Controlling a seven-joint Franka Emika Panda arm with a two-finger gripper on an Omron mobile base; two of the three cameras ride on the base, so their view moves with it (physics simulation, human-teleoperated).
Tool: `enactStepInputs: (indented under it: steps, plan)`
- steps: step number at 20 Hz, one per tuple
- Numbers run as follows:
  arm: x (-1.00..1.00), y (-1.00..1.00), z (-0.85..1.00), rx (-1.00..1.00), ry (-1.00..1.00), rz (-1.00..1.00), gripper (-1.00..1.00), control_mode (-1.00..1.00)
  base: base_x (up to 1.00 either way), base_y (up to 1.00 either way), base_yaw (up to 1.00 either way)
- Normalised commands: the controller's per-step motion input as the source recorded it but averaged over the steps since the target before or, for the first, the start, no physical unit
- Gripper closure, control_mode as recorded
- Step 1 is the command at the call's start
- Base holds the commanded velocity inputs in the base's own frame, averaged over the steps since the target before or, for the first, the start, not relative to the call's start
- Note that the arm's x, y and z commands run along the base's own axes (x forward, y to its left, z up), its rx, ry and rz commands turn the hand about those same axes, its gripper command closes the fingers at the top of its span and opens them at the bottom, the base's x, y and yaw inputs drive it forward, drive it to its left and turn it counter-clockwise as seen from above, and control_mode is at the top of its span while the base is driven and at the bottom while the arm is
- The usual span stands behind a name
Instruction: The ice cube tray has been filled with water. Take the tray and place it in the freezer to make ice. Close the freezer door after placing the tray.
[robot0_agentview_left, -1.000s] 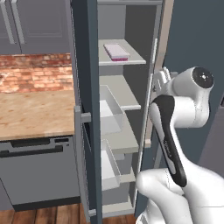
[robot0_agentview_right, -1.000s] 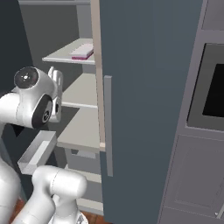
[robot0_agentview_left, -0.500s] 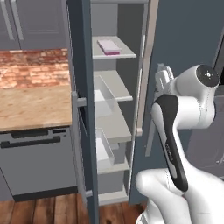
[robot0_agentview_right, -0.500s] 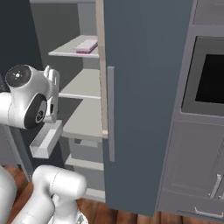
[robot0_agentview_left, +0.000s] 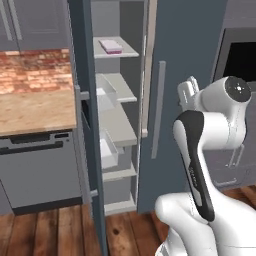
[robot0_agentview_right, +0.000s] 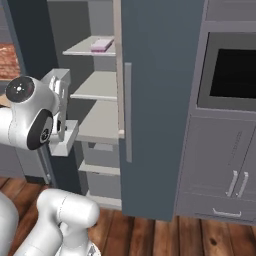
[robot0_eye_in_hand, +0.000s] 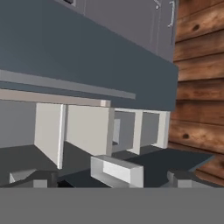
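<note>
Resting on top freezer (robot0_agentview_left: 120, 125) shelf, ice cube tray (robot0_agentview_left: 111, 46), no readable writing

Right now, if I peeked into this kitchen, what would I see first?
You'd spot the tall dark freezer with its left door, the freezer door, swung wide open, showing white shelves inside. A pink ice cube tray lies on the top shelf. In front stands the big white robot arm, its gripper open and empty, beside the shut door's long grey handle.
</note>
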Motion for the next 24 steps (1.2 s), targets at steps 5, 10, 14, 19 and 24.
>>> enactStepInputs:
  steps: [5, 10, 14, 19, 24]
  plan:
    - [0.0, 0.0, 0.0, 0.0, 0.0, 0.0, -1.0, 1.0, -0.3, 0.31, -0.11]
    - [0.0, 0.02, 0.0, 0.0, 0.0, 0.0, -1.0, -1.0, -0.01, 0.29, -0.03]
    - [0.0, 0.0, 0.0, 0.0, 0.0, 0.0, -1.0, -1.0, 0.0, 0.0, 0.0]
    - [0.0, 0.0, 0.0, 0.0, 0.0, 0.0, -1.0, -1.0, 0.0, 0.0, 0.0]
    - [-0.05, 0.12, 0.0, -0.01, -0.04, 0.0, -1.0, -1.0, 0.0, 0.0, 0.0]
